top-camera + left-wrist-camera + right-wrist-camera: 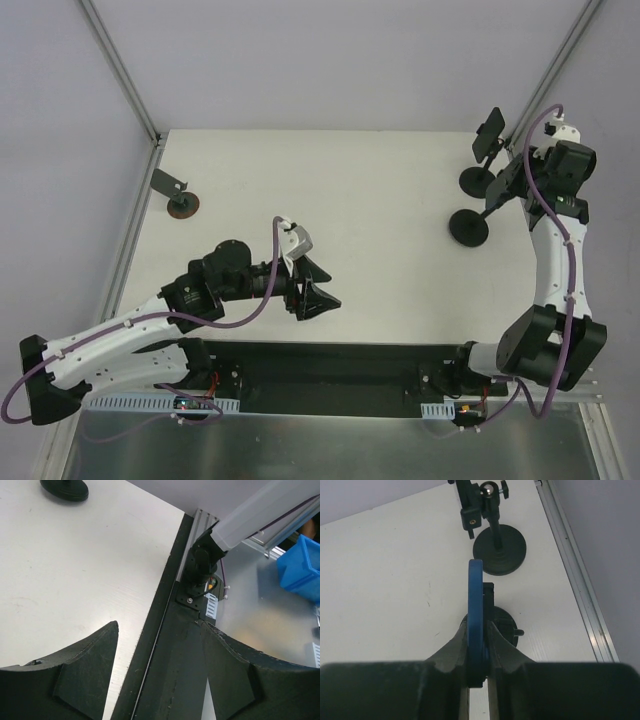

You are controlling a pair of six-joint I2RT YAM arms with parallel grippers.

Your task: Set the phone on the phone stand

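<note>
The right gripper (476, 635) is clamped on the phone (475, 605), which it holds on its thin edge so that the right wrist camera sees only a narrow blue strip rising from between the two fingers; in the overhead view that gripper (503, 192) sits at the far right of the white surface (350, 180), the arm reaching up along the right side; the phone is off the surface, held above the round black base of the phone stand (509, 626), which shows dark just behind and below the blue strip; a black block on the stand lies close against the phone's right side, but I cannot tell whether the two are touching; from overhead this stand's base (468, 228) lies just left of the gripper; a second stand (500, 555) is a little farther off, upright on its own round base with a clamp head on top, and overhead it (478, 180) is near the back right corner, apart from the first

The left gripper (318, 290) is well away, near the front edge at the middle of the surface; its jaws are spread wide and hold nothing; through the left wrist camera the gripper (159, 630) frames the dark front rail, and a blue bin (305, 567) shows beyond the edge; a small bracket (180, 200) on a brown disc sits alone at the far left
</note>
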